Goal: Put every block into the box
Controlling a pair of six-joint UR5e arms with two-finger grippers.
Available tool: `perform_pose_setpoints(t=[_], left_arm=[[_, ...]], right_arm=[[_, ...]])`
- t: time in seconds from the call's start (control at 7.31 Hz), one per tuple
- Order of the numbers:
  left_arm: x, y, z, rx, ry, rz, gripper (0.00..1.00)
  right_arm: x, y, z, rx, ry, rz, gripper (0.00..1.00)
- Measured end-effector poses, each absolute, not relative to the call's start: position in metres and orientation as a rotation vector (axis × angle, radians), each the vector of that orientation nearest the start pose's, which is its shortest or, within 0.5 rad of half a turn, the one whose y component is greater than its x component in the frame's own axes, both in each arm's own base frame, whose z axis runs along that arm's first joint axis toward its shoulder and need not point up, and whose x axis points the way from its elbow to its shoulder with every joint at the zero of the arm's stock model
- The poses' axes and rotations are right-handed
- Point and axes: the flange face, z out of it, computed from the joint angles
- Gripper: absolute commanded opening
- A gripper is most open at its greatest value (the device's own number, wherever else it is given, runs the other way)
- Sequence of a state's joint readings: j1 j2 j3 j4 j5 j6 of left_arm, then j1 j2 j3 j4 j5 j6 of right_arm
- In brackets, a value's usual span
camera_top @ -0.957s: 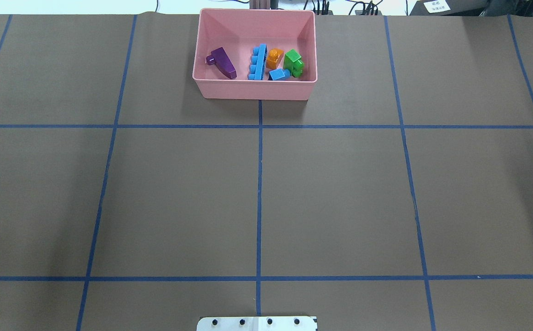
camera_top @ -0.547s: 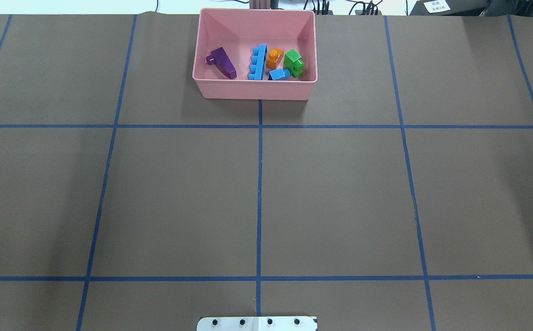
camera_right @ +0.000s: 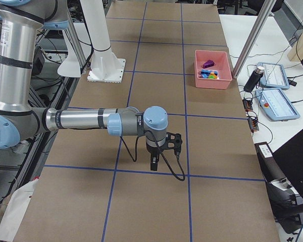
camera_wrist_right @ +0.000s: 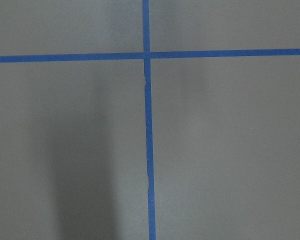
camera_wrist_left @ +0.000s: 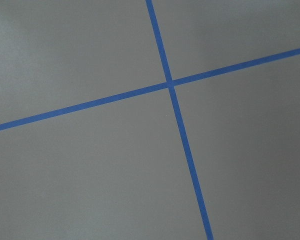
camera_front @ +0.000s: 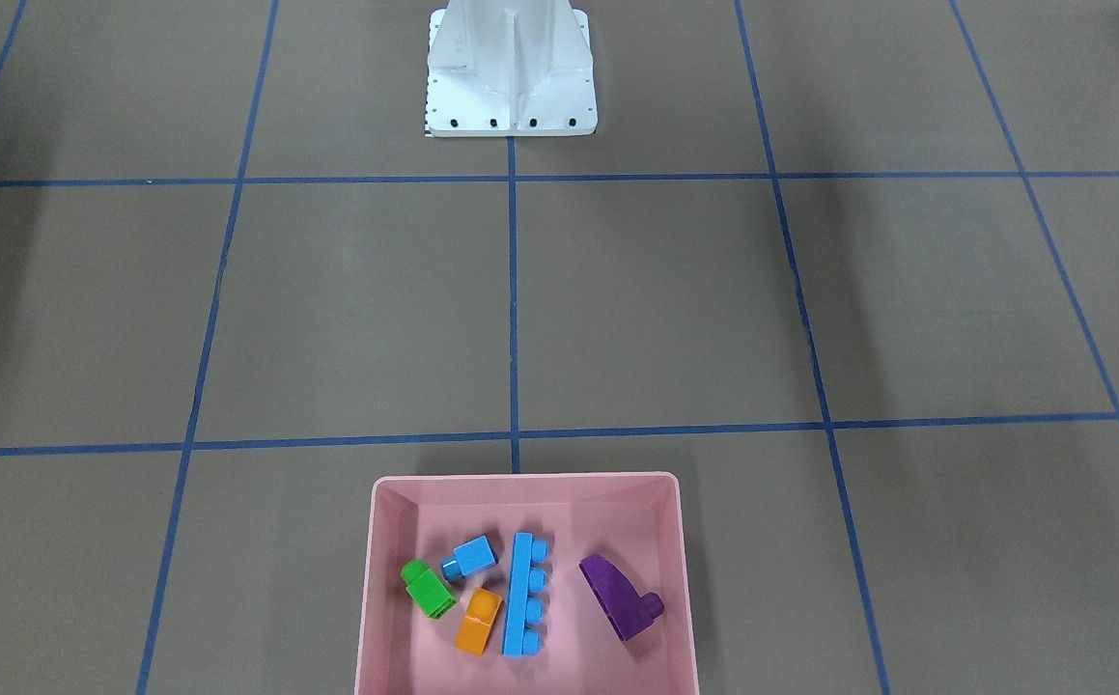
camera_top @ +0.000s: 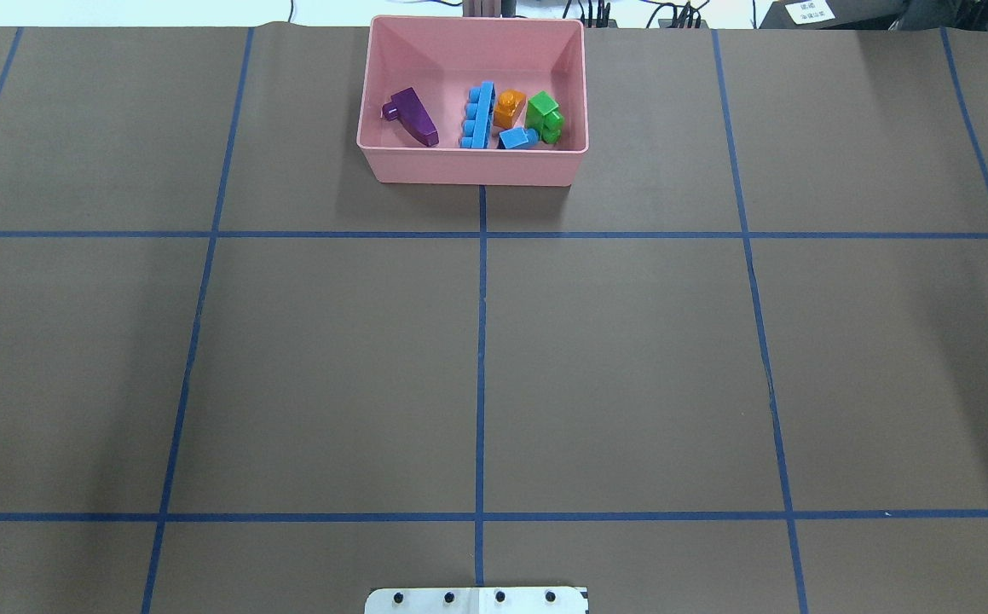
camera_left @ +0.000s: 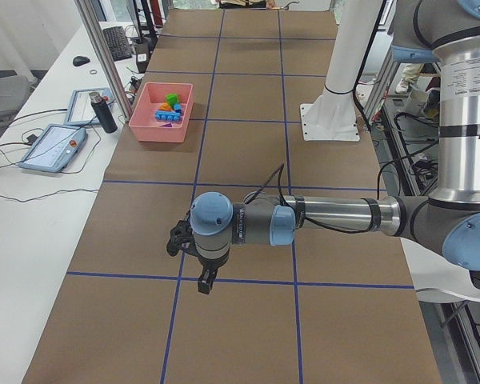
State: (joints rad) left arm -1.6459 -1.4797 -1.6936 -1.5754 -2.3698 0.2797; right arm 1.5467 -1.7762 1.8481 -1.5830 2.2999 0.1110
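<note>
The pink box (camera_top: 472, 166) stands at the table's far edge, in the middle. All five blocks lie inside it: purple curved-slope (camera_top: 413, 117), long light-blue (camera_top: 479, 115), orange (camera_top: 508, 108), green (camera_top: 545, 115) and small light-blue (camera_top: 517, 138). The front-facing view shows the same box (camera_front: 525, 477). My left gripper (camera_left: 204, 284) shows only in the exterior left view, low over the mat and far from the box; I cannot tell if it is open or shut. My right gripper (camera_right: 154, 164) shows only in the exterior right view, likewise.
The white robot base (camera_front: 511, 77) stands at my edge of the table. Blue tape lines grid the brown mat. Beyond the box, a side table holds tablets (camera_left: 52, 148) and a dark bottle (camera_left: 104, 112). An aluminium post (camera_right: 255, 35) rises near the box.
</note>
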Motion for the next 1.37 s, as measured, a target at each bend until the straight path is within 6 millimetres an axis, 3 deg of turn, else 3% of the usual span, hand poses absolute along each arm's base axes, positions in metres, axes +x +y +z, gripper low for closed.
perform_pose_setpoints(t=[1.37], left_arm=[[-0.0959,-0.4495,0.6423,0.171,0.783,0.207,1.0]], right_arm=[[0.0558,-0.4143,0.6128,0.046,-0.738,0.041,1.0]])
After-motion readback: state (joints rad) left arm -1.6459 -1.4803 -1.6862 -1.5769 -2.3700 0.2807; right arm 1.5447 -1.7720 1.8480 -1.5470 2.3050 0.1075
